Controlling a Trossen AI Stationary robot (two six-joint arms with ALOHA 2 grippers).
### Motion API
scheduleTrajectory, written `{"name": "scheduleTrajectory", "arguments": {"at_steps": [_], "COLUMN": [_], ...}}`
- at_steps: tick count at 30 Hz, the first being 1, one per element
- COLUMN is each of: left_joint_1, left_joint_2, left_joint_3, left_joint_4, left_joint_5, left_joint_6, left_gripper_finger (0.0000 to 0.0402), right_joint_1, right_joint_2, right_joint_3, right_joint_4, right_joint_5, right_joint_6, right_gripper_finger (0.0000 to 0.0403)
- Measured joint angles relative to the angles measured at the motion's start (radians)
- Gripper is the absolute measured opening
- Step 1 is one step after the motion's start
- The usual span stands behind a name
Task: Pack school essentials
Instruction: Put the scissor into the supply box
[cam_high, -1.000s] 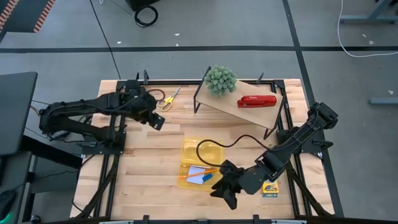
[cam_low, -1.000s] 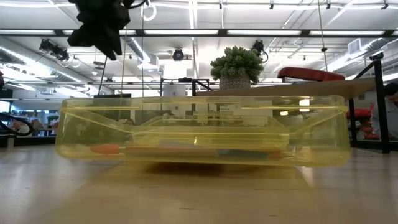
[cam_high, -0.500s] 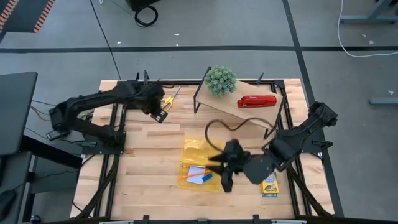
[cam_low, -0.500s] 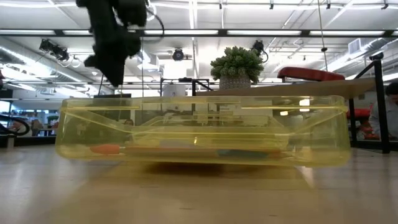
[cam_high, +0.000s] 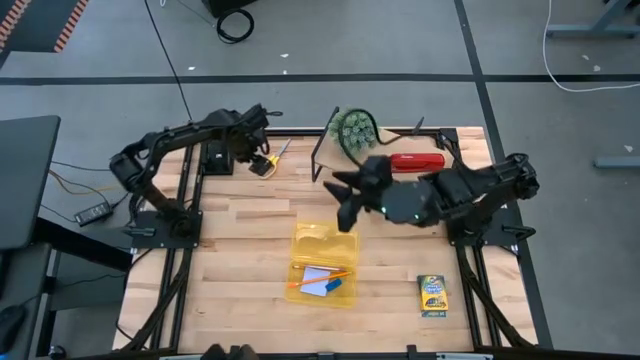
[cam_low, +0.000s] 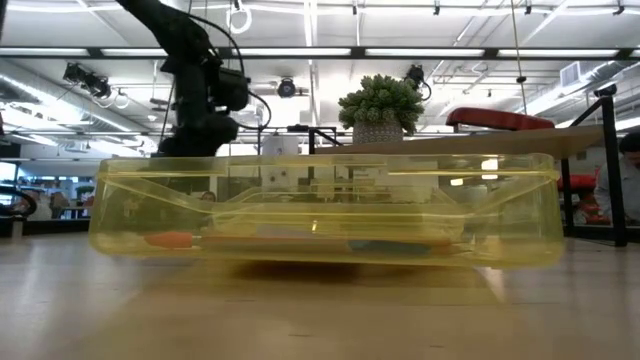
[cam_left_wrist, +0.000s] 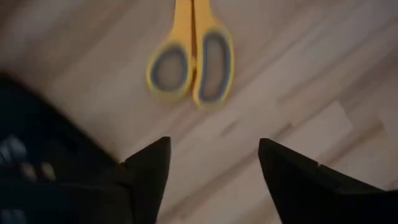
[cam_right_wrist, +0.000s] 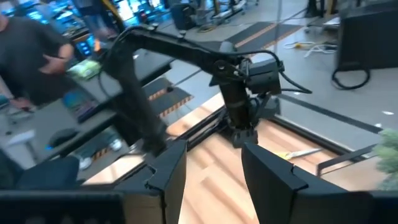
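Reaching for the yellow-handled scissors (cam_high: 272, 157) at the far left of the desk (cam_high: 240, 250), I have my left gripper (cam_high: 256, 160) poised right over their handles — the pick-up is the step in hand. From my left wrist, the two yellow loops (cam_left_wrist: 191, 68) lie flat on the wood just ahead of my fingertips (cam_left_wrist: 151, 162), which stand apart and empty, neither one touching the scissors. By my reckoning the next move calls for a short drop so the jaws straddle the handles, a firm close, then a carry to the yellow tray (cam_high: 322, 241) near the desk's middle, where pencils, a notepad and other small stationery already lie. The left arm is stretched forward from its base, elbow high, wrist bent down toward the wood. My right gripper (cam_high: 345, 200) hangs above the desk between the tray and the raised shelf (cam_high: 415, 180) — fingers spread, holding nothing. The green-and-yellow crayon box (cam_high: 432, 295) lies on the wood right of the tray, not yet packed.
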Motion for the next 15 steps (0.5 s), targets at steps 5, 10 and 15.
{"name": "scheduleTrajectory", "arguments": {"at_steps": [5,10,15], "left_joint_1": [0.003,0.003,0.003], "left_joint_2": [0.102,0.185,0.258], "left_joint_3": [0.090,0.126,0.128], "left_joint_4": [-0.019,-0.026,-0.026], "left_joint_5": [-0.021,-0.026,-0.026], "left_joint_6": [0.057,0.122,0.138], "left_gripper_finger": [0.0264,0.0241,0.0215], "right_joint_1": [-0.061,-0.080,-0.055], "right_joint_2": [0.001,0.001,0.001], "right_joint_3": [-0.005,-0.005,-0.005], "right_joint_4": [-0.010,-0.010,-0.034], "right_joint_5": [-0.041,-0.125,-0.138], "right_joint_6": [0.037,0.086,0.141], "right_gripper_finger": [0.0161,0.0161,0.0161]}}
